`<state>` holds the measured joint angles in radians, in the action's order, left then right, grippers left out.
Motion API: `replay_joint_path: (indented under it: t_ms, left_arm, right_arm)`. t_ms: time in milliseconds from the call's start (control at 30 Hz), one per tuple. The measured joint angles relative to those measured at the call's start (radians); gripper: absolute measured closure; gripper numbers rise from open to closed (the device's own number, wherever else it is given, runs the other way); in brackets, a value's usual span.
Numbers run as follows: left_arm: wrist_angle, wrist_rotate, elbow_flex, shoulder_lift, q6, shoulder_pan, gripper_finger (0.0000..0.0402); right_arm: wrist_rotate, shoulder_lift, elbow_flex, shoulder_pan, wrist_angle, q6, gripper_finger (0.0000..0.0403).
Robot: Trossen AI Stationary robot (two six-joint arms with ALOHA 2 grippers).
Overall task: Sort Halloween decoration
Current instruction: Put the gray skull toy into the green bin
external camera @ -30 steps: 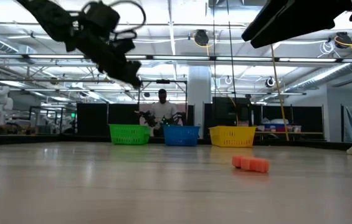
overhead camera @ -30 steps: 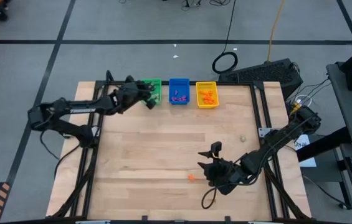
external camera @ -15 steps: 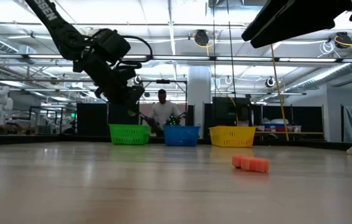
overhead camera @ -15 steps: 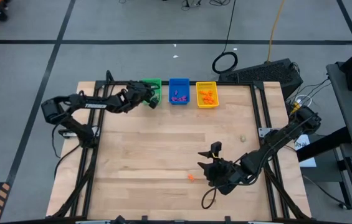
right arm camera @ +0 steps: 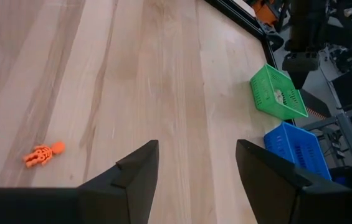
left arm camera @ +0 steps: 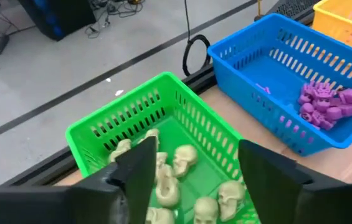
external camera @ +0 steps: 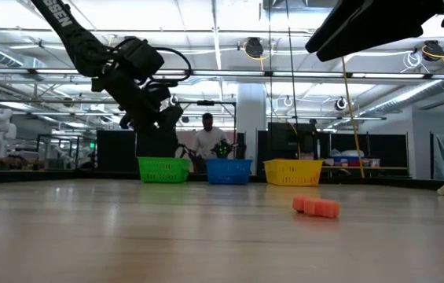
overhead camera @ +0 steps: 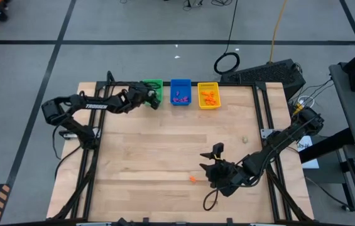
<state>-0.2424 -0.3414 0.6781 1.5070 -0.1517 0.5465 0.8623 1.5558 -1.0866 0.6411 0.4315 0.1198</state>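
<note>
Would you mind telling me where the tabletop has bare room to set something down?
Bare wood runs from the green, blue and yellow plastic bins at the far edge down to the tiny orange skeleton trinket. It is crowded at the bins, under the left gripper, and around the right gripper.

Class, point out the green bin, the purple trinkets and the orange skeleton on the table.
Green bin (left arm camera: pixel 132 115): left wrist view, slotted rim wall.
Purple trinkets (left arm camera: pixel 328 104): left wrist view, middle of pile.
Orange skeleton (right arm camera: pixel 43 154): right wrist view, torso.
</note>
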Motion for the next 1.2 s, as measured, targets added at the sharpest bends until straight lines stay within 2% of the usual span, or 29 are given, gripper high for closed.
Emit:
replay_joint_path:
  t_ms: [133,333,433,533,600,767,967,1033,1100,1200]
  left_arm:
    - [0.005,0.009,0.0,-0.009,-0.009,-0.031,0.0155]
    - [0.027,0.024,0.0,-0.082,-0.025,-0.147,0.0153]
    - [0.055,0.026,0.0,-0.133,-0.023,-0.233,0.0153]
    - [0.081,0.026,0.0,-0.182,-0.025,-0.324,0.0153]
    - [0.098,0.026,0.0,-0.212,-0.029,-0.382,0.0153]
    - [0.097,0.026,0.0,-0.246,-0.052,-0.499,0.0153]
    - [0.095,0.026,0.0,-0.243,-0.053,-0.57,0.0153]
    - [0.096,0.025,0.0,-0.239,-0.054,-0.584,0.0153]
    - [0.1,0.025,0.0,-0.238,-0.063,-0.601,0.0153]
    - [0.1,0.021,-0.003,-0.238,-0.101,-0.624,0.0153]
  right_arm:
    - [0.0,0.0,0.0,0.0,0.026,0.04,0.02]
    - [0.001,0.0,0.0,0.0,0.106,0.165,0.02]
    - [0.001,0.0,0.0,0.0,0.162,0.305,0.02]
    - [-0.007,0.0,0.0,0.0,0.256,0.541,0.02]
    - [-0.071,0.0,-0.001,-0.002,0.362,0.707,0.02]
    - [-0.348,0.0,-0.001,-0.055,0.737,1.076,0.02]
    - [-0.479,-0.008,-0.001,-0.151,0.935,1.226,0.02]
    - [-0.557,-0.007,-0.001,-0.207,0.963,1.286,0.02]
    - [-0.627,-0.007,0.0,-0.26,0.977,1.29,0.02]
    - [-0.63,-0.007,0.0,-0.319,0.966,1.259,0.0199]
